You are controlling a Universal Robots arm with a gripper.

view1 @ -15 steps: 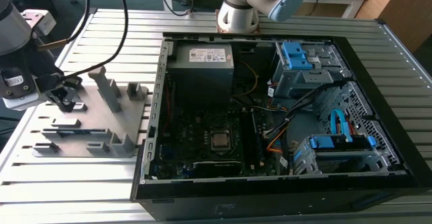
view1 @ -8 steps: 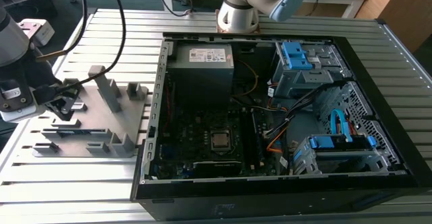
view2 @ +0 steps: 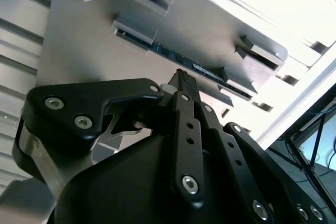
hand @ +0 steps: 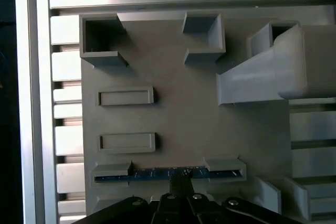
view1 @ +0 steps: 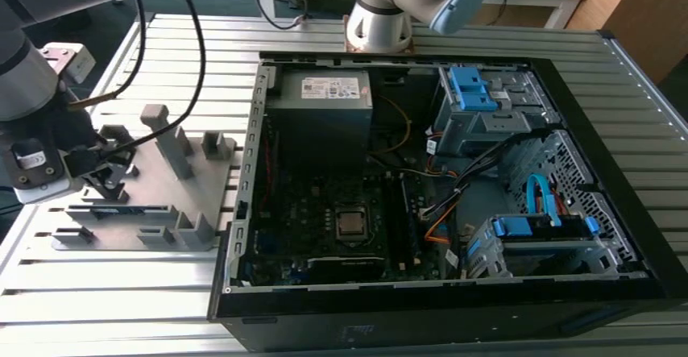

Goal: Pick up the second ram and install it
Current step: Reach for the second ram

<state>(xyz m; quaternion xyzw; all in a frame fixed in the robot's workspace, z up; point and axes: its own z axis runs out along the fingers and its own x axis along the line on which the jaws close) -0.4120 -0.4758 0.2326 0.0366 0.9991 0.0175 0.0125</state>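
Item: second ram [hand: 152,173] [view2: 210,72], a dark board standing on edge in the grey fixture [hand: 173,124], its ends seated in two slotted blocks. In both wrist views you find the gripper [hand: 181,181] [view2: 184,80] at the board's middle; it is fully shut. The open computer case [view1: 602,123] lies beside the fixture, toward the exterior view's right.
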